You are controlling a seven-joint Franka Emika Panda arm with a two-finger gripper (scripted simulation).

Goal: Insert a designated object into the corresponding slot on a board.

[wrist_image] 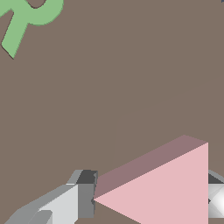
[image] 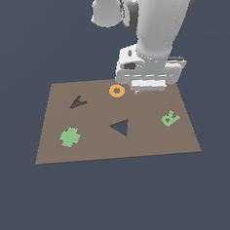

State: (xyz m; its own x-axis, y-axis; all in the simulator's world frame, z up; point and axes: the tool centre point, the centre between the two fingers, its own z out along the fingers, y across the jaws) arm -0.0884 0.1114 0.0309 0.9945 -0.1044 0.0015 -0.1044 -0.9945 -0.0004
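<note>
On your brown board [image: 50, 141], from the exterior view's left: a green cross [image: 70, 137] near, a dark A-shaped cutout [image: 77, 103] far, the orange ring [image: 117, 91], the navy triangular slot [image: 121, 127] at centre, the green letter R [image: 170, 118] right. The hand [wrist_image: 148, 201] is low at the far edge, its fingers [wrist_image: 83, 192] pinching the pink triangle [wrist_image: 170, 192], well apart from the slot.

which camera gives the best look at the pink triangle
The wrist view: the pink triangle fills the frame's lower part between the hand's fingers. In the exterior view only a pink sliver peeks from under the hand beside the orange ring.
</note>
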